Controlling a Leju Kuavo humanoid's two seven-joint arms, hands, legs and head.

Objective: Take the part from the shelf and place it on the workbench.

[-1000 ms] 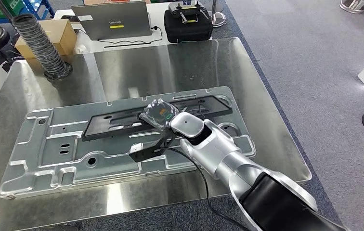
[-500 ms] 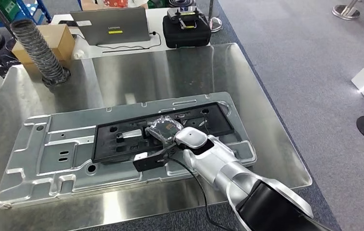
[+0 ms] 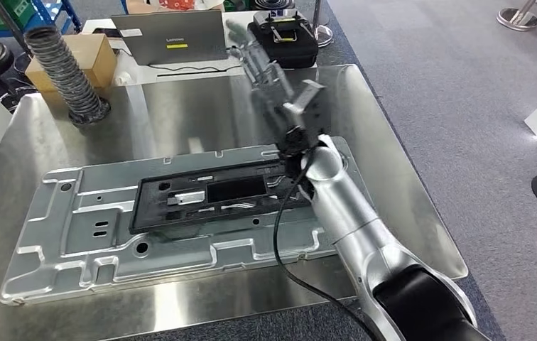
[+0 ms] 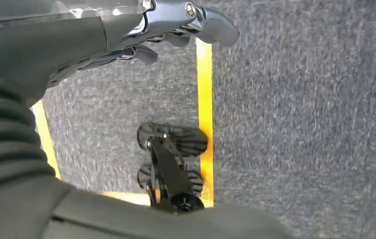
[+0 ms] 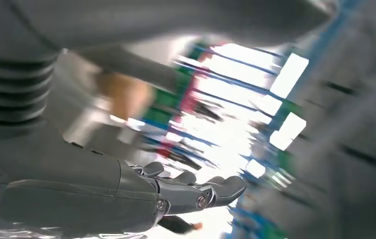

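Room: grey carpet floor [image 3: 464, 106] lies around a shiny steel workbench [image 3: 202, 106].
Big plate: a long silver metal plate [image 3: 74, 241] lies flat on the workbench, close to the near edge.
Part: the black flat part [image 3: 216, 199] lies on top of the silver plate, near its middle. Nothing is touching it.
Right hand: the right hand [image 3: 262, 64] is up in the air over the far side of the workbench, well apart from the part. Its fingers are stretched out and apart, and it holds nothing. It looks blurry.
Left hand: the left hand [image 4: 141, 30] hangs over the carpet near a yellow floor line [image 4: 205, 119]. Its fingers are a little bent and hold nothing.
Far end: a grey laptop [image 3: 173, 35], a brown box [image 3: 88, 57], a ribbed grey hose [image 3: 67, 71] and a black case [image 3: 287, 35].
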